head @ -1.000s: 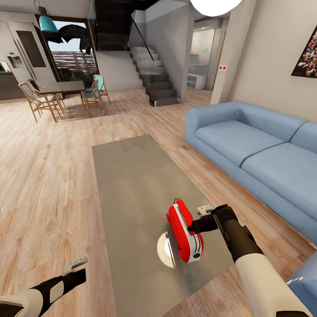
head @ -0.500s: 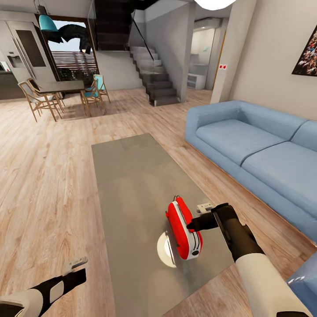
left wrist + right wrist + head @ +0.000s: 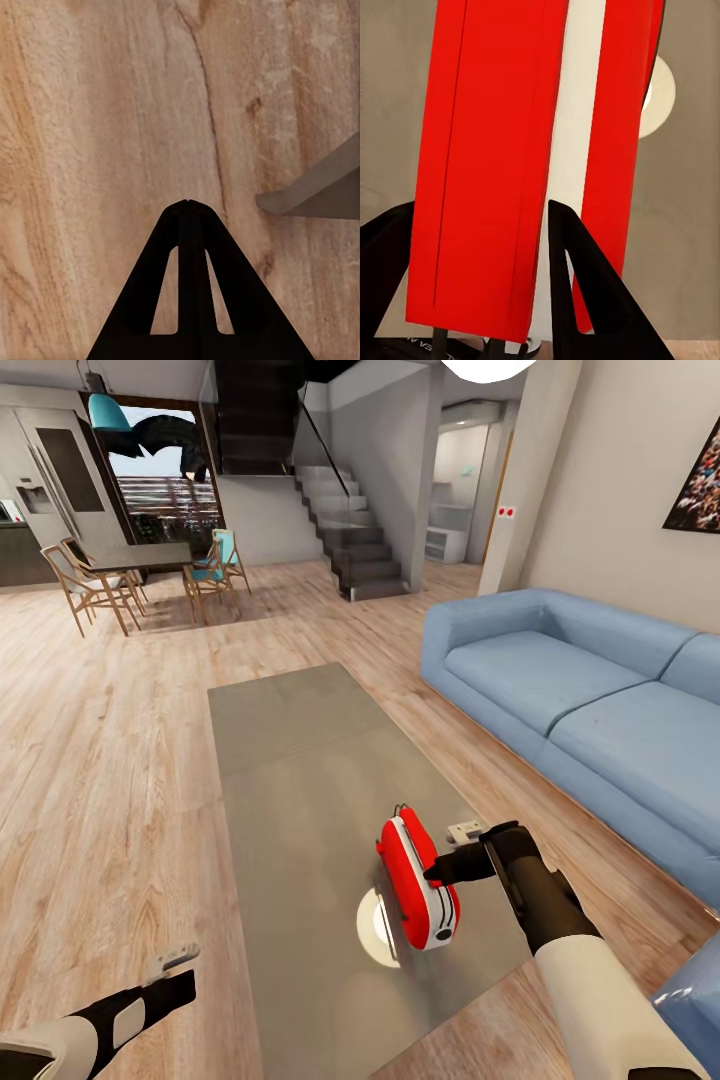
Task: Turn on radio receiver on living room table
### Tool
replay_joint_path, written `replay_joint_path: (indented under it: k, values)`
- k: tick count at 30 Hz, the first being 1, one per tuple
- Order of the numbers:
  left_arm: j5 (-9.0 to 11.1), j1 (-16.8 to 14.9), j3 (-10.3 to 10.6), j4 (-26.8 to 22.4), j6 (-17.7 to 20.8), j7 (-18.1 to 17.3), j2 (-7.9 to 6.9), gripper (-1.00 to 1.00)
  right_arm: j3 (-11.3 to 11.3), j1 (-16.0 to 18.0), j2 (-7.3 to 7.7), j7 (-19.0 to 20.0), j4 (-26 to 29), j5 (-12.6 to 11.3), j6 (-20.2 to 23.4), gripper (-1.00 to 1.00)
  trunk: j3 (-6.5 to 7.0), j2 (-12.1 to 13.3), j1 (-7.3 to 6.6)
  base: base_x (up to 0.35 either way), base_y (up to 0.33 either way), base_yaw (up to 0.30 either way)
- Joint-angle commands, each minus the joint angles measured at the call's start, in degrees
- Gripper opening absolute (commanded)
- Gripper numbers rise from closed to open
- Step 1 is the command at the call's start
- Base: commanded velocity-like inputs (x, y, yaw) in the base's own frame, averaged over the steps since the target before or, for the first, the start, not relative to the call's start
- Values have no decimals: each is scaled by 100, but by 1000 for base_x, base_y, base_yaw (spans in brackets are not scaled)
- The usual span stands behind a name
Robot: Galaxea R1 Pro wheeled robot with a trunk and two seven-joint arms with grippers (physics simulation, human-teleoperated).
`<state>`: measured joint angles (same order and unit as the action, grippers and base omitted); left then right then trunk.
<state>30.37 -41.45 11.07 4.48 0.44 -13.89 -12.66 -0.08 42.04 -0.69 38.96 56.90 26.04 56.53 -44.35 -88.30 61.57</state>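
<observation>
At lower right of the head view, the right arm reaches across the glossy grey coffee table [image 3: 300, 760], its end effector [image 3: 437, 876] spread apart and touching the red, white-sided radio [image 3: 417, 882] at the table's near end. The left end effector [image 3: 187, 206], fingers pressed together, hangs over the wood floor [image 3: 100, 760] at lower left.

even, bright daylight-like render, sharp throughout. a white pendant lamp [image 3: 485, 368] glows at the top edge, its round reflection glaring on the glossy table [image 3: 300, 760]. shadows are soft; wide-angle stretch bends the frame edges.
</observation>
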Motion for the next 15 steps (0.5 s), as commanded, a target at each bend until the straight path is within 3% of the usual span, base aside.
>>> replay_joint_path:
  k: [1, 7, 8, 15]
  values:
    - [2, -2, 1, 1, 0, 0, 1, -100, -2, -3, -1, -2, -162, 66, -28, -100, -1, 1, 1, 0, 0, 0]
    - [-3, -1, 1, 1, 0, 0, 1, -100, 4, -3, -1, -2, -165, 68, -28, -100, -1, 1, 1, 0, 0, 0]
    - [-4, -2, 1, 1, 0, 0, 1, -100, 3, -3, -1, -2, -167, 68, -28, 100, -1, 1, 1, 0, 0, 0]
    - [-3, 1, 1, 1, 0, 0, 1, -100, -1, -3, 0, -2, -169, 68, -28, 100, -1, 1, 1, 0, 0, 0]
